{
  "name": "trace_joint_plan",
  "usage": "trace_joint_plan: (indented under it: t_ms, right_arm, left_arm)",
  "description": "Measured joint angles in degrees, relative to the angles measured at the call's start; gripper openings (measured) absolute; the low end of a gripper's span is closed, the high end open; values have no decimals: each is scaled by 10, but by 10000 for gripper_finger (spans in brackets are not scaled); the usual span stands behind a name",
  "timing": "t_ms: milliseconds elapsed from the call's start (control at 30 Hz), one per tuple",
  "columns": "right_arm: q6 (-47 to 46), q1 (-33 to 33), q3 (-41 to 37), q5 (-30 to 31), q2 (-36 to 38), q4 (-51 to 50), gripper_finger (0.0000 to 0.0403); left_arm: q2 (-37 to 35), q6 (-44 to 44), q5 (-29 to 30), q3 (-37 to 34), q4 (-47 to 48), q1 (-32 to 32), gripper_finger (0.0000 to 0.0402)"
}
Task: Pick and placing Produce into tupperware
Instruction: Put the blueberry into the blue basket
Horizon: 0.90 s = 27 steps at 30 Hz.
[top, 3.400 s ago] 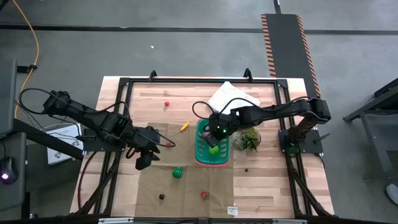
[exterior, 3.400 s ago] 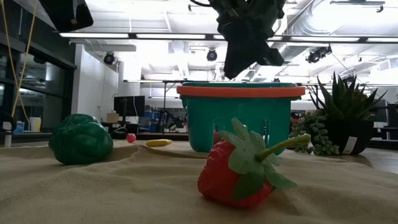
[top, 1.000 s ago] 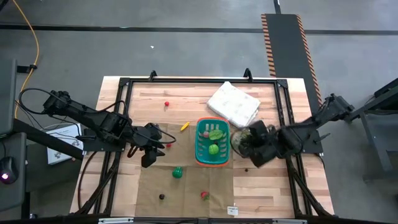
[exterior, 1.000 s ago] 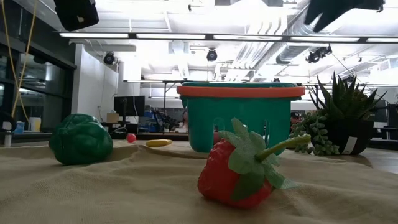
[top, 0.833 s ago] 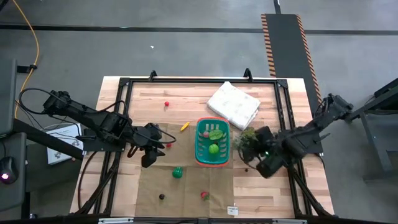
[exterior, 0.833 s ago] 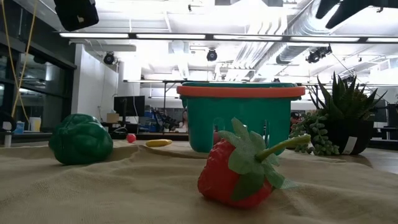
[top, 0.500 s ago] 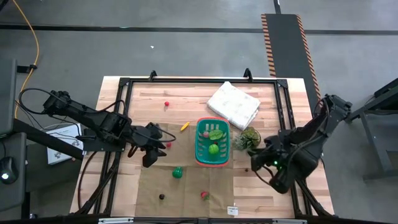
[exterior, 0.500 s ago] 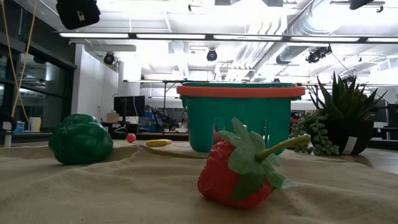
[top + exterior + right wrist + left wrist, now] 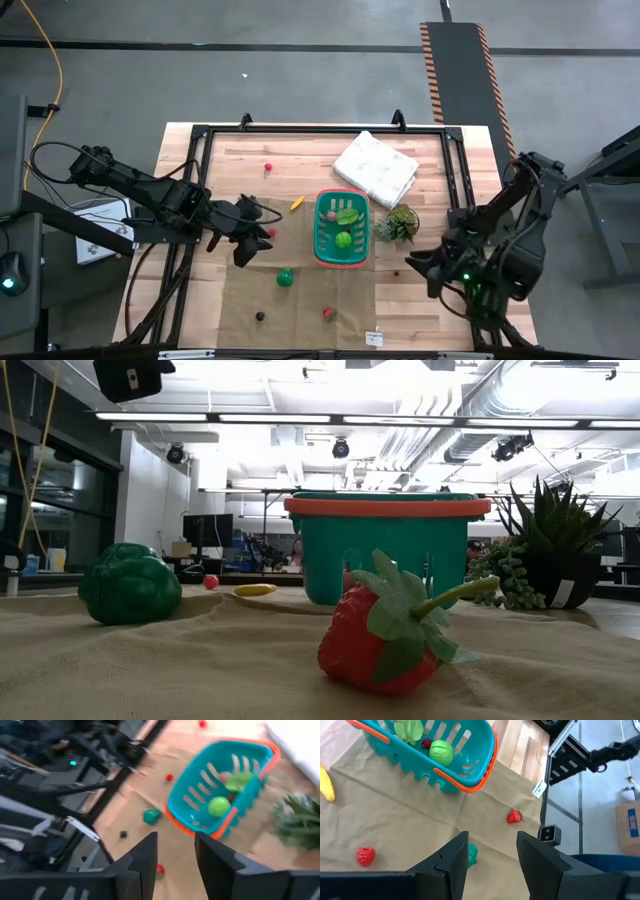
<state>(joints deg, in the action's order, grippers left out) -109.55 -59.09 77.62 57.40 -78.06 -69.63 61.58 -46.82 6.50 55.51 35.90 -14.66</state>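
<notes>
- Teal plastic, that's our basket, mid-table on the burlap mat, already holding a leafy green piece, a round green piece and a small red berry.
- We have the left gripper hovering over the mat's left edge, fingers parted with nothing between them, as its wrist view shows.
- Just beside it on the mat lies a raspberry; a little nearer the front edge sits the dark green vegetable, which looks like the next pick to us.
- The right gripper hangs to the right of the basket, near the spiky potted plant, fingers apart and empty; it is moving back away from the basket.
- Loose pieces left: a strawberry, a small dark piece, a yellow banana-like piece and a red berry on the bare wood.
- To do this well, we'd centre the left fingers over the green vegetable, come straight down, and close across its middle so it can't roll out.
- We'd lift clear of the basket's orange rim before releasing over it.
- The white cloth bundle at the back stays out of this.
</notes>
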Motion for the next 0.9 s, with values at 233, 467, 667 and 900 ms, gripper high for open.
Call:
trace_joint_plan:
  t_ms: [233,467,667,900]
  right_arm:
    - [76,-18,25,50,0,-29,100]
    - [-46,-26,25,-8,-37,-163,79]
    - [-175,-54,18,-32,-95,-205,78]
    - [-273,-72,17,-76,-171,-204,78]
  left_arm:
    - [0,-25,7,0,0,0,154]
    - [0,-52,9,0,1,0,154]
    - [1,-61,14,0,1,0,154]
    - [1,-61,37,0,1,0,154]
